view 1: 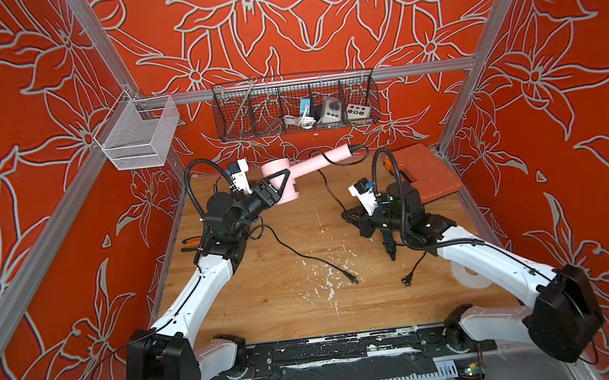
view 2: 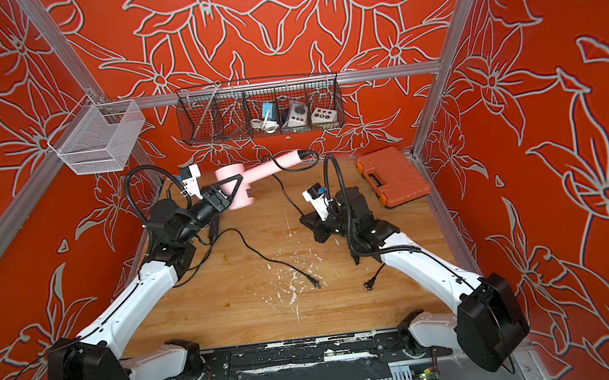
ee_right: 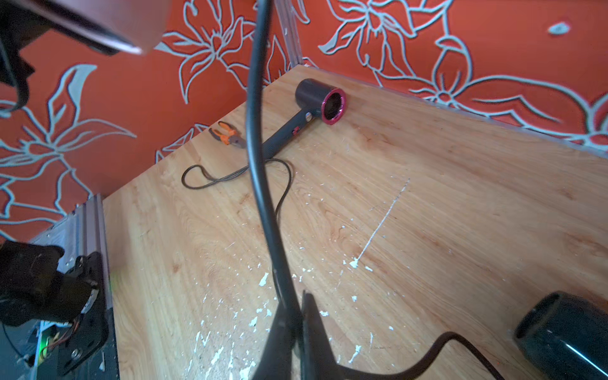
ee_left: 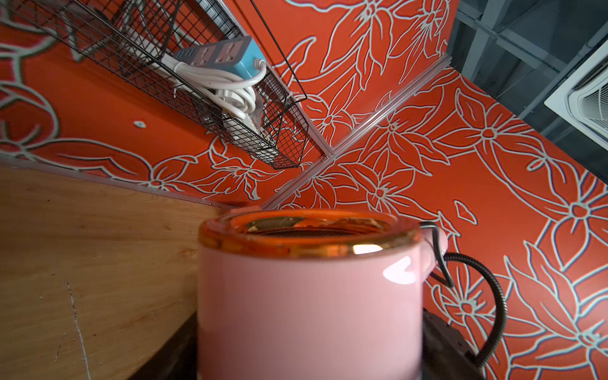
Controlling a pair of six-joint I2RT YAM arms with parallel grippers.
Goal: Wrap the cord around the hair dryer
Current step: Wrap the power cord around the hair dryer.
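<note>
The pink hair dryer (view 1: 293, 174) hangs above the back of the table in both top views, its handle pointing right. My left gripper (view 1: 282, 189) is shut on its round head (ee_left: 309, 296), with a black finger (ee_left: 442, 339) against each side. Its black cord (view 1: 328, 186) leaves the handle's end, loops once across the handle and runs down to my right gripper (view 1: 351, 217). In the right wrist view that gripper (ee_right: 297, 316) is shut on the cord (ee_right: 253, 131), well above the table.
A dark grey hair dryer (ee_right: 316, 105) with a magenta ring and orange pliers (ee_right: 227, 133) lie near the left wall. A black hair dryer (ee_right: 566, 335) lies under my right arm. Two plugs (view 1: 352, 280) (view 1: 407, 280), an orange tool case (view 1: 426, 173) and a white roll (view 1: 468, 273) are on the table.
</note>
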